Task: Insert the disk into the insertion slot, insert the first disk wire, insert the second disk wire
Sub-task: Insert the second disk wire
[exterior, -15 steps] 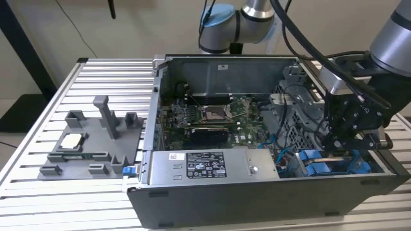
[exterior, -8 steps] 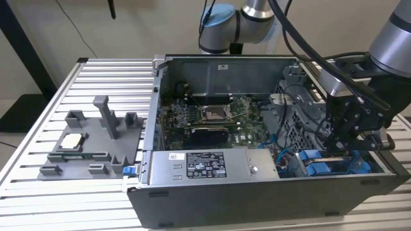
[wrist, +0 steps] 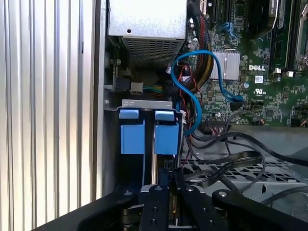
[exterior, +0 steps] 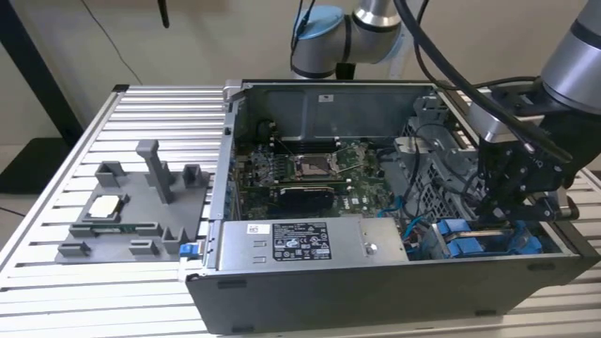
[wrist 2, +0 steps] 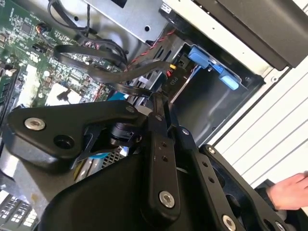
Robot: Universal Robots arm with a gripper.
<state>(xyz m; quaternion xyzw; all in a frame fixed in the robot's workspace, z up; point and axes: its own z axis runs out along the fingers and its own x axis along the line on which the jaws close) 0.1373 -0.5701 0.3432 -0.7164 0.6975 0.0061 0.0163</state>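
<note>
Apparently the disk [wrist: 167,137], in its blue frame, is already seated in the insertion slot [wrist: 147,104] at the case's front corner, at the exterior view's right. The end effector [exterior: 502,211] is held just above the bay; it appears to be grasping something. The wiring step seems in hand. Fine alignment of a connector with the drive's end would be called for.
</note>
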